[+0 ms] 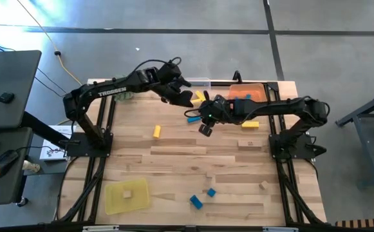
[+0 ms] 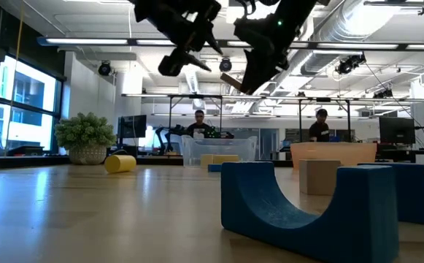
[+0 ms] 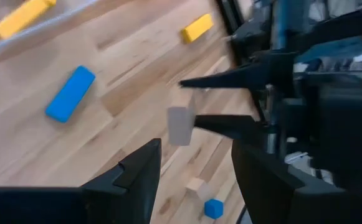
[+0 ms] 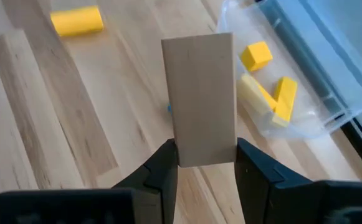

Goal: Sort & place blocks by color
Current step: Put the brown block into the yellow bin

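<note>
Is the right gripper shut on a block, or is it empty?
Shut on a block: the right gripper has its jaws pressed against both sides of a plain wooden block.

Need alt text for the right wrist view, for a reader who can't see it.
The right gripper is shut on a plain wood block, held upright above the wooden table. Beyond it, a clear tray holds yellow blocks, and one yellow cylinder lies apart on the table.
</note>
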